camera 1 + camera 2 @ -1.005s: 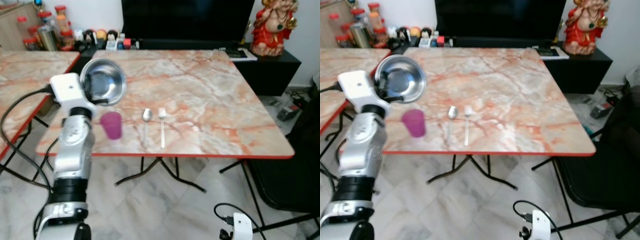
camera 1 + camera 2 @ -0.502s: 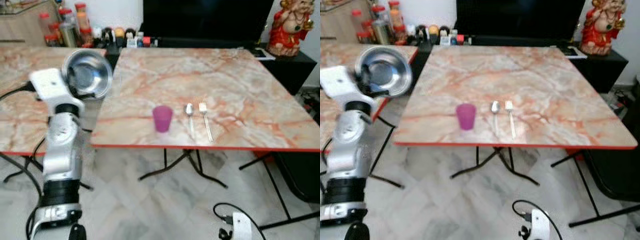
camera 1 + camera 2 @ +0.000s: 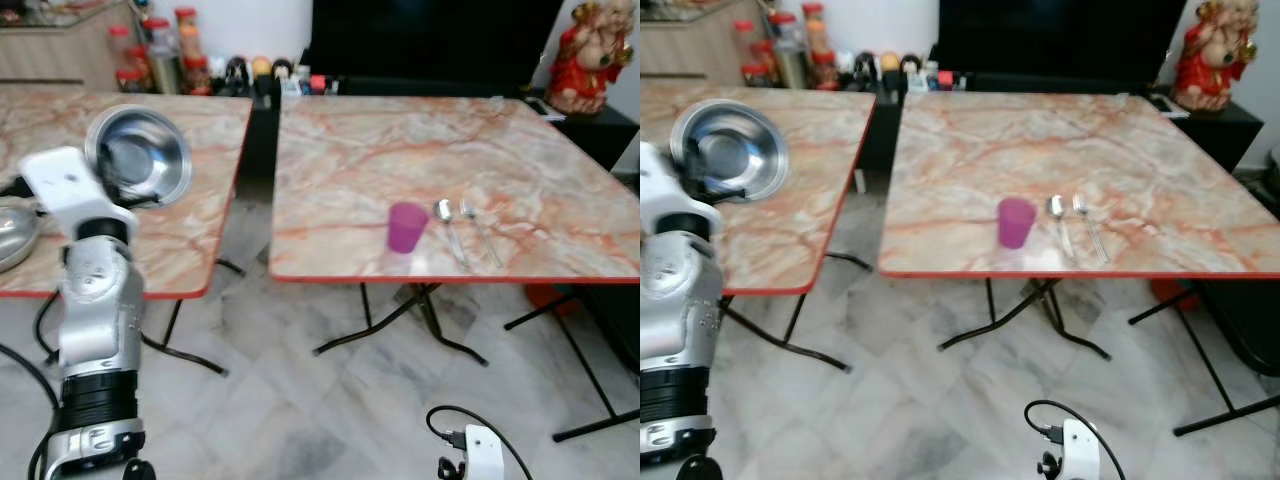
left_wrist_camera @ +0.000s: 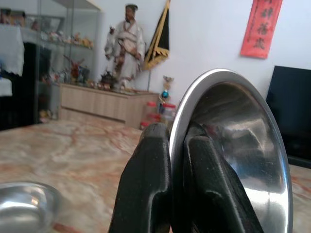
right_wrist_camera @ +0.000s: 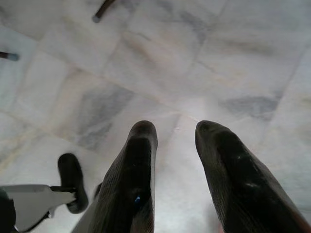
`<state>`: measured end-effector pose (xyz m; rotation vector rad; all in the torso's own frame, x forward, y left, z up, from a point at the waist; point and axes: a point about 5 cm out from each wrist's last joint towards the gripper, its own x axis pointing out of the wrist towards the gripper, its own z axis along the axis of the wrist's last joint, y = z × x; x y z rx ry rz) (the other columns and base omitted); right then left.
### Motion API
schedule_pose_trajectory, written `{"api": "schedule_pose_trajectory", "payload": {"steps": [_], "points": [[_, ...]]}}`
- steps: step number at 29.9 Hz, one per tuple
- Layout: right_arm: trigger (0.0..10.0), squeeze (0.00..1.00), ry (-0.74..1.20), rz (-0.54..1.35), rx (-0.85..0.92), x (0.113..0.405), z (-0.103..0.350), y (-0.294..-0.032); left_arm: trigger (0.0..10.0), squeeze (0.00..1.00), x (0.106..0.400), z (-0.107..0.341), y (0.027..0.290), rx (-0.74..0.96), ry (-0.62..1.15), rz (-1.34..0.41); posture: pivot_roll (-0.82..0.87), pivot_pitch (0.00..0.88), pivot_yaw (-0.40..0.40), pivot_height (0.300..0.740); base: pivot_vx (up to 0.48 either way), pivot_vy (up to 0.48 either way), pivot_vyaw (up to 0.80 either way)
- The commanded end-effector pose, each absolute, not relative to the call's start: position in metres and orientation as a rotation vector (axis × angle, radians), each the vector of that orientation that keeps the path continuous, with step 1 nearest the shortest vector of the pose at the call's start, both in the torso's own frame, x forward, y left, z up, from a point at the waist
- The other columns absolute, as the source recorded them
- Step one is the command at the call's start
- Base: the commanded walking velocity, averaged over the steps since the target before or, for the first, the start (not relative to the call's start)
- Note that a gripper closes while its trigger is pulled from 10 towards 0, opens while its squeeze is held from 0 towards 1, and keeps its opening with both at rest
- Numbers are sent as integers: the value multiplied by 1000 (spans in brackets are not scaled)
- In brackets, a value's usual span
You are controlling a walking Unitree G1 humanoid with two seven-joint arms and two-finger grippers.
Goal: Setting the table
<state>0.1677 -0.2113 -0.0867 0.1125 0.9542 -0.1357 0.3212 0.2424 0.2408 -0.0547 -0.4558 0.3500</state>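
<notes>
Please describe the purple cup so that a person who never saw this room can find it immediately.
Look at the marble-patterned table in front of the black screen. Near its front edge stands the purple cup, upright, with a spoon and a fork lying just to its right. It is the only coloured, standing thing there.

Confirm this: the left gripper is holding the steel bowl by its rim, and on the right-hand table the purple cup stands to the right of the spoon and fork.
One thing is wrong: the purple cup stands to the left of the spoon and fork, not the right, as the left eye view shows. The rest holds: the left gripper grips the steel bowl by its rim, on the left wrist view.
</notes>
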Motion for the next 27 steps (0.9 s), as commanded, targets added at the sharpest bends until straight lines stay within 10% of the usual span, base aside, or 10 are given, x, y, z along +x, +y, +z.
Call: {"api": "schedule_pose_trajectory", "payload": {"steps": [1, 27], "points": [[10000, 0, 963, -148, 104, 165, -87, -217, 10000, 0, 321, 242, 236, -41, -460, 342, 61, 0, -42, 740, 0, 480, 0], [10000, 0, 965, -150, 109, 163, -88, -217, 10000, 0, 310, 167, 262, -25, -214, 436, 67, 0, -38, 740, 0, 480, 0]]}}
